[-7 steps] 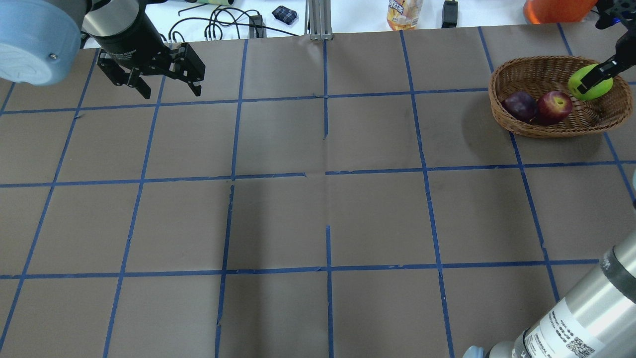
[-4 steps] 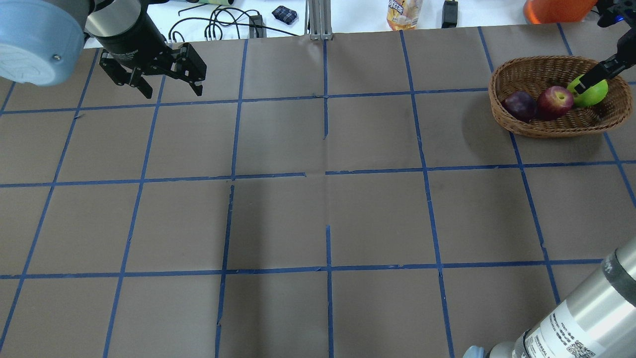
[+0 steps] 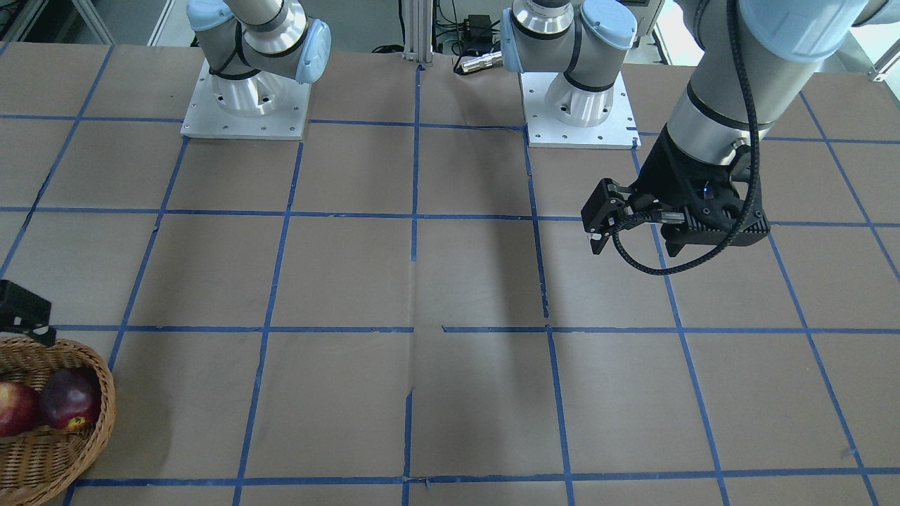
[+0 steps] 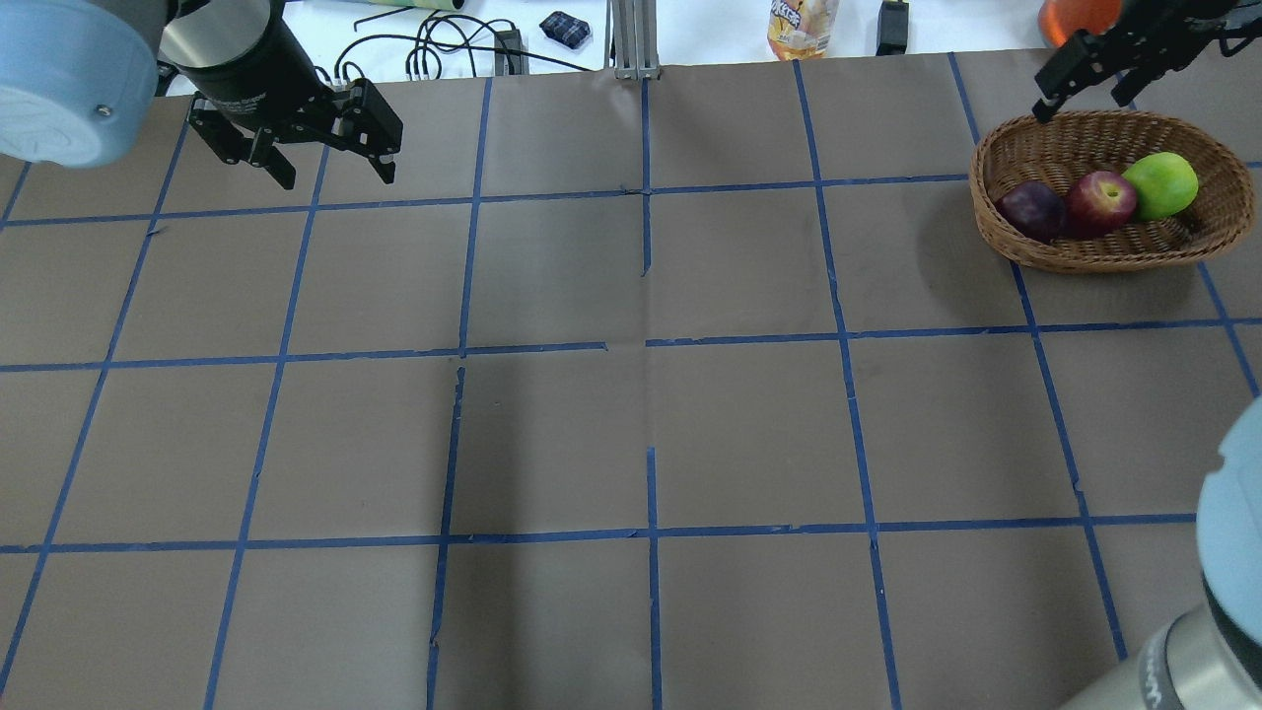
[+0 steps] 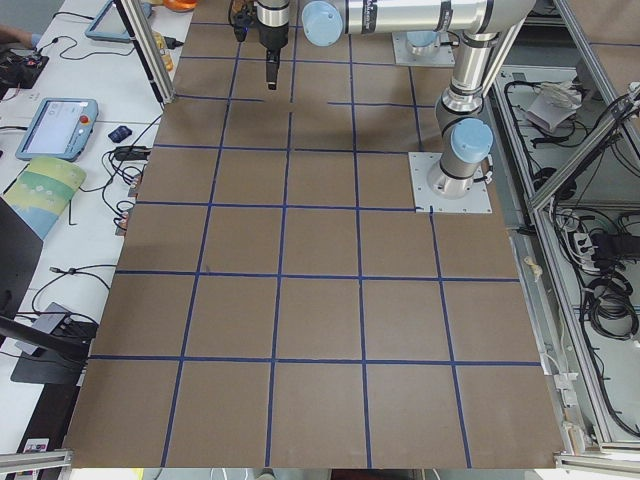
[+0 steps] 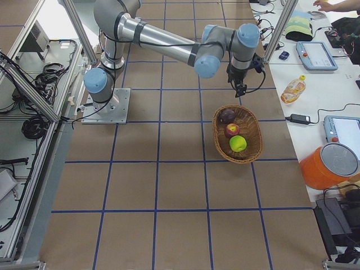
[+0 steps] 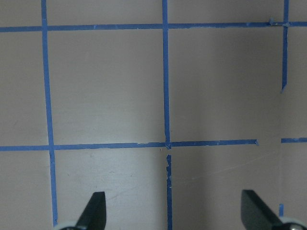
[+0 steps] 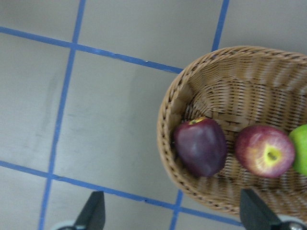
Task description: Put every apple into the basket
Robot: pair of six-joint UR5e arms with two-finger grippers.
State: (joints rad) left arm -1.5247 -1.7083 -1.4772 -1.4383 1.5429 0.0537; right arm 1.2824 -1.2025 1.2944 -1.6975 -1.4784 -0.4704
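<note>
A: Start at the left. State of the left gripper (image 4: 337, 176)?

B: It hangs over the far left part of the table (image 4: 749, 424), clear of the surface. Jaws spread wide, nothing between them. Its wrist view shows only brown paper and blue tape lines (image 4: 749, 340) beneath the two fingertips.

A: Moving right: the basket (image 4: 978, 187)?

B: Upright at the far right of the table. All three fruits lie inside in a row: maroon apple (image 4: 1031, 210), then red apple (image 4: 1098, 200), then green apple (image 4: 1161, 184), each close to its neighbour. The maroon one sits close to the basket's left wall.

A: And the right gripper (image 4: 1078, 104)?

B: It hovers above the basket's far left rim, apart from wicker and fruit alike. Jaws wide apart, empty. Its wrist camera looks down on the maroon and red apples, with the green one cut by the frame edge.
</note>
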